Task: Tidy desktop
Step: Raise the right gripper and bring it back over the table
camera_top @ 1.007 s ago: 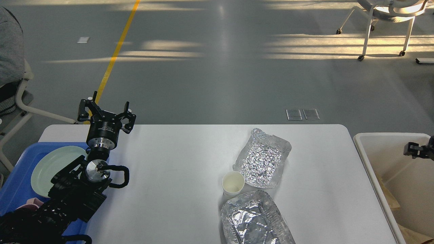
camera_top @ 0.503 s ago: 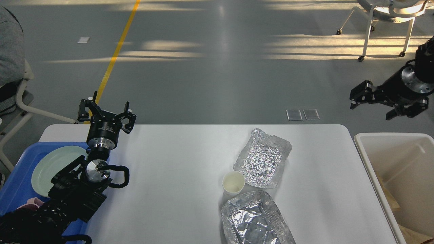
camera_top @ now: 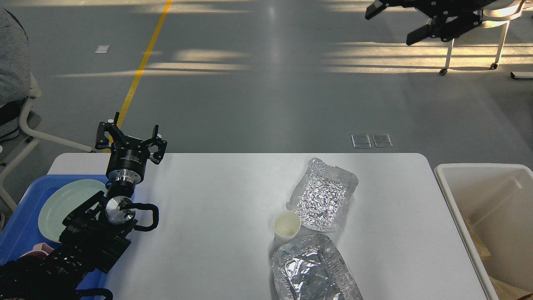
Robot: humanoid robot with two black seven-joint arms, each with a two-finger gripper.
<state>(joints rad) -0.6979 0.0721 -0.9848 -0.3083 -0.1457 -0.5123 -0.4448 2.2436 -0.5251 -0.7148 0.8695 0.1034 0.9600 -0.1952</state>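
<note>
Head view: white counter (camera_top: pixel 216 233) spans the foreground, bearing a paper cup (camera_top: pixel 286 225) between two foil trays (camera_top: pixel 322 194). Left gripper (camera_top: pixel 130 139) hovers at the far-left edge, jaws spread, empty. Right gripper (camera_top: pixel 410 21) is raised beyond the counter, jaws spread, empty. Judged between pickups; next: descend onto foil, bin (camera_top: pixel 479 183) rightward.

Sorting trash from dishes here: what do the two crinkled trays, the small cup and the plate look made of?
Both crinkled trays look like thin aluminium foil: shiny, silvery, creased all over. The small cup seems to be paper, matte off-white with a rolled rim. The plate is pale green, smooth and faintly glossy, probably plastic or glazed ceramic; the view cannot settle which.
</note>
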